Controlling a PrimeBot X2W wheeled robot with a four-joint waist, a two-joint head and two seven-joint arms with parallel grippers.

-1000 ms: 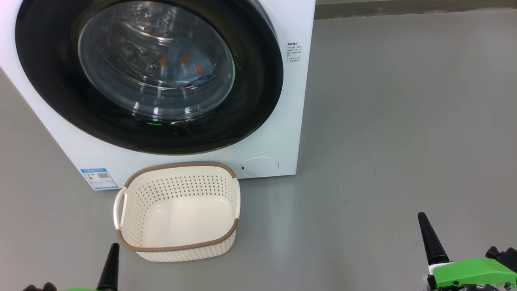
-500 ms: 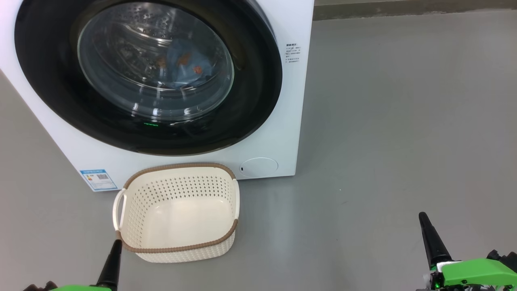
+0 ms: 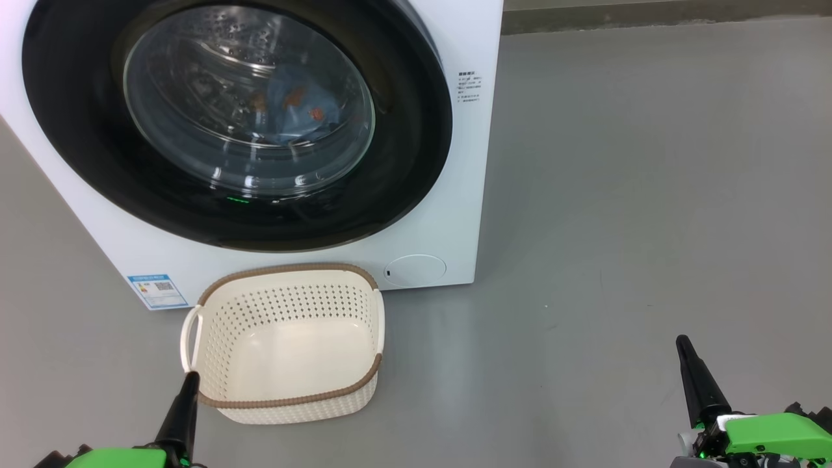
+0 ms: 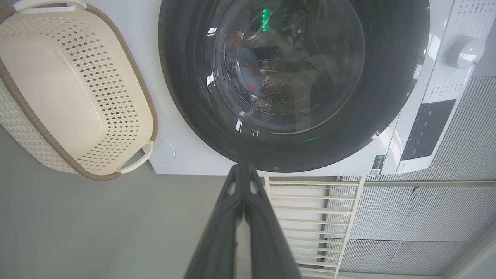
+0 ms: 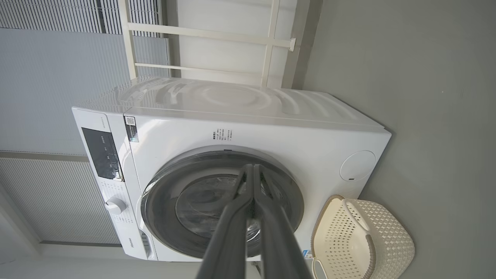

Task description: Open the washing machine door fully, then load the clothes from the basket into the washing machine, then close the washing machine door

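Nearest us, at the lower left of the head view, our left pincer has its dark tapered fingers pressed together. Its tip overlaps the basket's brown woven-look rim, though we cannot tell whether it touches. At the lower right, our right pincer is likewise closed above the smooth grey floor. The cream perforated plastic basket shows a bare bottom. Beyond it stands the white boxy washing machine, cut off at the top edge, its glossy black round door shut. Behind the bulging glass, reflections blur the pale blue clothes.

Pinched-together left tool points toward washing machine door, basket alongside
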